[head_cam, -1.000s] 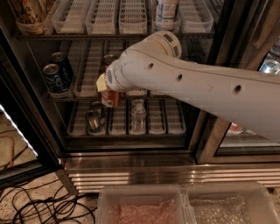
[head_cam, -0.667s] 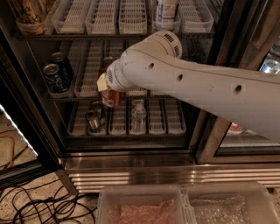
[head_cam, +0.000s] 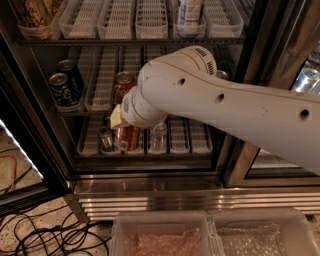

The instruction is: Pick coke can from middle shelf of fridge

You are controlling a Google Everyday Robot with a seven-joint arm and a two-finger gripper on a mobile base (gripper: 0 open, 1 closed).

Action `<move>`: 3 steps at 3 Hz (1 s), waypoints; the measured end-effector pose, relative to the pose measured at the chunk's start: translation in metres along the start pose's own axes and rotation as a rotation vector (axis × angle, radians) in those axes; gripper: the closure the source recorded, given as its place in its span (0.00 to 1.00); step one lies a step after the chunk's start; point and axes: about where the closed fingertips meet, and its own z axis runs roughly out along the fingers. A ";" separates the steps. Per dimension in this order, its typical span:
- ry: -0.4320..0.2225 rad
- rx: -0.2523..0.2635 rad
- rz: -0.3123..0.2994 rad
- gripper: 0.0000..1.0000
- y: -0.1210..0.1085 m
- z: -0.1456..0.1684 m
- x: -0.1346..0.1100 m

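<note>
The fridge (head_cam: 150,192) stands open in front of me. A coke can (head_cam: 123,83) stands on the middle shelf (head_cam: 100,102), in a white lane tray. My white arm reaches in from the right. My gripper (head_cam: 122,125) is at its end, low in front of the middle shelf, mostly hidden by the wrist, with one yellowish pad (head_cam: 116,118) showing. It is shut on a second coke can (head_cam: 128,139), which hangs upright below the wrist, in front of the bottom shelf.
Two blue cans (head_cam: 63,86) stand at the left of the middle shelf. A silver can (head_cam: 106,139) and a clear bottle (head_cam: 159,136) are on the bottom shelf. A white-and-blue can (head_cam: 189,12) is on the top shelf. Plastic bins (head_cam: 160,232) and cables (head_cam: 45,235) lie on the floor.
The gripper and the coke can it holds have come down and out from the middle shelf. More of the held can now shows below the wrist.
</note>
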 end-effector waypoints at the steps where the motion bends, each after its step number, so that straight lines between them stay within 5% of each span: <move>1: 0.132 0.007 0.112 1.00 0.005 -0.011 0.050; 3: 0.359 0.045 0.281 1.00 0.005 -0.035 0.116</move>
